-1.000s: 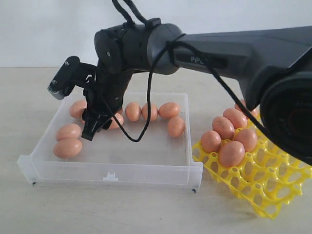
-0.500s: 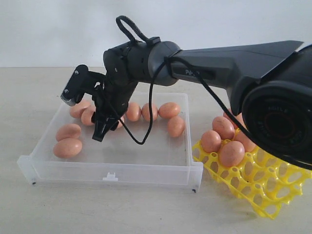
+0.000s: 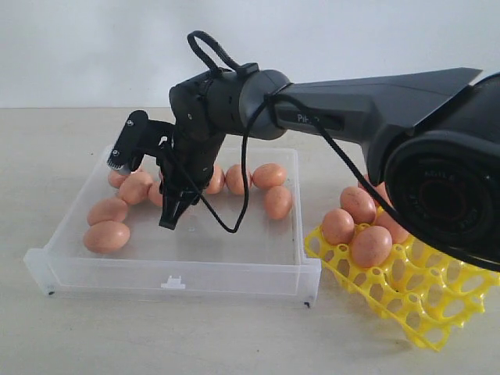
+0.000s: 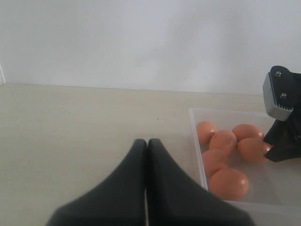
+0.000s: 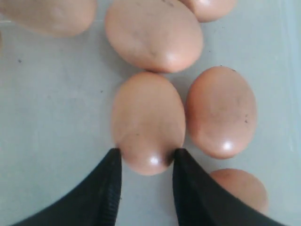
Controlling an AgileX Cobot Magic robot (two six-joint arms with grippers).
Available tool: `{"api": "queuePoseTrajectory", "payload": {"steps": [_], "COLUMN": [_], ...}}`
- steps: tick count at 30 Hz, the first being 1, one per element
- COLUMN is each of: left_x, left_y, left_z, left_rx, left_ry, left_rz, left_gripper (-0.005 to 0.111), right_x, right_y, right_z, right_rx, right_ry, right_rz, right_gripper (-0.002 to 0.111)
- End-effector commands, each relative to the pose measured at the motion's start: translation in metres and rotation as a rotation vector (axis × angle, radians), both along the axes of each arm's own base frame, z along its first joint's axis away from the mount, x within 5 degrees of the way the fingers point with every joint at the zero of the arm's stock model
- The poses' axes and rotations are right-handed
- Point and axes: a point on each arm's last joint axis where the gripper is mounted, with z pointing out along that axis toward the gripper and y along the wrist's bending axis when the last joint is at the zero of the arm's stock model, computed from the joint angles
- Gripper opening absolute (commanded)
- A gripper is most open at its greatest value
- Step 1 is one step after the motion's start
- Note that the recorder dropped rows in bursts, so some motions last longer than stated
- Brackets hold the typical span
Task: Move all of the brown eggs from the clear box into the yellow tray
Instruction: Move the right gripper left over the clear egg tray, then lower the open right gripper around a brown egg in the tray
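a: at the near edge of the worktop (image 3: 78, 336), what has altered?

b: nothing in front. clear box (image 3: 234, 269) and yellow tray (image 3: 437, 312) sit as before, the tray just beside the box's right corner. tray count unchanged: at least four brown eggs (image 3: 371, 246) seated. further in, the right claw (image 5: 146, 155) has dropped lower over the box's left-middle and narrowed from a wider spread. it is now about half closed, tips touching both flanks of one brown egg (image 5: 146, 122) near its end. that egg lies on the box floor, unlifted.

a: meaning for the task?

b: by my reading, a pick is just starting. the hold sits low on the egg's end, so it could slip out. some nine eggs remain in the box, a few hidden by the arm, so the task is under half done.

a: left claw (image 4: 146, 141)?

b: closed tip to tip, empty, over bare worktop off the box's left side.

a: materials, near to far.

b: worktop: pale, matt, flat. box: see-through plastic, shallow, square, low walls, small clip on the front lip. tray: bright yellow plastic lattice, round cups, raised posts. eggs: oval, reddish-brown, smooth, faintly speckled, soft sheen. claw fingers (image 5: 106, 188): black, matt, tapering. wall (image 3: 78, 47): plain white.
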Motion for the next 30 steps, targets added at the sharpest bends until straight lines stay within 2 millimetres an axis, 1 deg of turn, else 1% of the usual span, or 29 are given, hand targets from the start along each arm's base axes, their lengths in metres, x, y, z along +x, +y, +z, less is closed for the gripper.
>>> {"api": "queuePoseTrajectory", "payload": {"steps": [1, 4, 5, 10, 19, 22, 26, 30], "left_x": [0.0, 0.0, 0.0, 0.0, 0.0, 0.0, 0.0, 0.0], "left_y": [0.0, 0.0, 0.0, 0.0, 0.0, 0.0, 0.0, 0.0], "left_z": [-0.001, -0.001, -0.001, -0.001, -0.001, -0.001, -0.001, -0.001], "left_rx": [0.004, 0.004, 0.004, 0.004, 0.004, 0.004, 0.004, 0.004], "left_ry": [0.0, 0.0, 0.0, 0.0, 0.0, 0.0, 0.0, 0.0], "left_rz": [0.001, 0.001, 0.001, 0.001, 0.001, 0.001, 0.001, 0.001], "left_gripper": [-0.004, -0.004, -0.004, -0.004, -0.004, -0.004, -0.004, -0.004], "right_x": [0.001, 0.001, -0.001, -0.005, -0.011, -0.014, -0.015, -0.013], "right_y": [0.0, 0.0, 0.0, -0.001, 0.011, 0.016, 0.022, 0.023], "right_z": [0.003, 0.003, 0.002, 0.0, 0.01, 0.016, 0.023, 0.025], "right_rx": [0.005, 0.009, 0.004, -0.023, 0.019, 0.008, 0.032, 0.059], "right_ry": [-0.009, 0.001, 0.01, 0.049, 0.027, 0.011, -0.006, -0.02], "right_rz": [0.007, -0.011, -0.013, -0.017, 0.003, 0.048, 0.055, 0.048], "right_gripper": [0.042, 0.058, 0.06, 0.06, 0.061, 0.061, 0.061, 0.061]}}
